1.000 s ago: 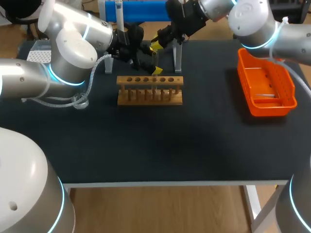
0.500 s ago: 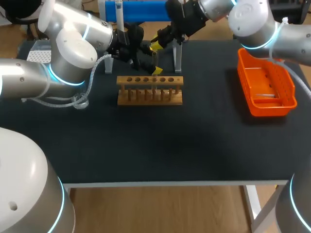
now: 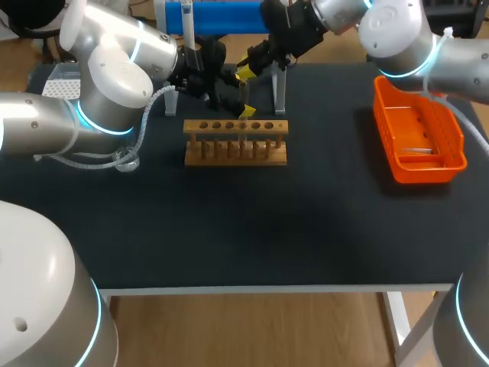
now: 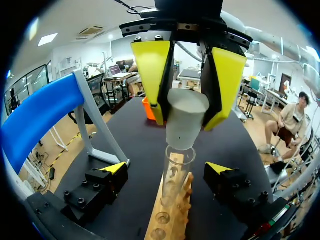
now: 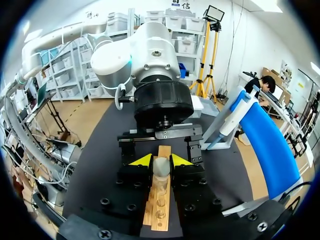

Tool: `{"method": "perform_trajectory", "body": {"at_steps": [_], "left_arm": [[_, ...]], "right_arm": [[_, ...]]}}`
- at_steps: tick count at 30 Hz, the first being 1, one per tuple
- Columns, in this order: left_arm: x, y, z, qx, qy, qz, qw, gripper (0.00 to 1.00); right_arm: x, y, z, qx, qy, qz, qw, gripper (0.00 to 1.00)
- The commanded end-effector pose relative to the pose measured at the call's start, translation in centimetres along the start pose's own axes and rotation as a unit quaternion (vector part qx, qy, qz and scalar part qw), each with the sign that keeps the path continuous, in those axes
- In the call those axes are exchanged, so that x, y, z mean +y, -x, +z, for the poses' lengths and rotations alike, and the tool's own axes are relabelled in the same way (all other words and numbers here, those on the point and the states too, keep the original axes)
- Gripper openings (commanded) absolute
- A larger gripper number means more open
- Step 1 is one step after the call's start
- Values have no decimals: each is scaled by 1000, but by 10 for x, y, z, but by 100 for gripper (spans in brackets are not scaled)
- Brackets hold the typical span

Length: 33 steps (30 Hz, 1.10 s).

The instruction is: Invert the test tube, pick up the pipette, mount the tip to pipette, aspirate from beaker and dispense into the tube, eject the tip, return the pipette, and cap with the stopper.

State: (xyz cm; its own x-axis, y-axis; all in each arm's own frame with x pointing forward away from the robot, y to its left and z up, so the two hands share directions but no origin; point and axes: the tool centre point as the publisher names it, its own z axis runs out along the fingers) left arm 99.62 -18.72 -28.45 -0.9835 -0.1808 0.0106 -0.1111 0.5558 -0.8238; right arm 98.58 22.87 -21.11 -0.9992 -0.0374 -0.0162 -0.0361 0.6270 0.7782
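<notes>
The worry here is the fit. The right claw (image 4: pixel 186 119) is clamped on the grey stopper (image 4: pixel 182 134), one yellow finger on each side, and holds it right over the mouth of the tube (image 4: pixel 172 192). I can't tell whether the two already touch. If the stopper is a little off centre as it goes down, its edge could catch the glass rim and lean the tube over in the rack (image 4: pixel 172 217), or drag the rack across the worktop (image 3: pixel 244 222). A hard push could crack the glass. The left claw (image 4: pixel 167 169) offers no help: its fingers stand apart, one on either side of the tube and clear of it, so only the rack's hole steadies the glass. The tube stands upright in the wooden rack at the far middle of the worktop, with its long axis vertical and its open mouth up. The stopper's axis is vertical as well, and its narrower end points down at that mouth.
</notes>
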Motion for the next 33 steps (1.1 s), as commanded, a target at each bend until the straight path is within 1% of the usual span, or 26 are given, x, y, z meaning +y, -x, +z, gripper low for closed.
{"method": "perform_trajectory", "body": {"at_steps": [1,12,33], "left_arm": [[0,1,0,1,1,0,1000,100],[0,1,0,1,1,0,1000,100],[0,1,0,1,1,0,1000,100]], "right_arm": [[0,0,-1,1,-2,0,1000,0],[-3,2,3,-7,-5,9,1000,0],[-16,-5,11,0,-6,19,1000,0]]}}
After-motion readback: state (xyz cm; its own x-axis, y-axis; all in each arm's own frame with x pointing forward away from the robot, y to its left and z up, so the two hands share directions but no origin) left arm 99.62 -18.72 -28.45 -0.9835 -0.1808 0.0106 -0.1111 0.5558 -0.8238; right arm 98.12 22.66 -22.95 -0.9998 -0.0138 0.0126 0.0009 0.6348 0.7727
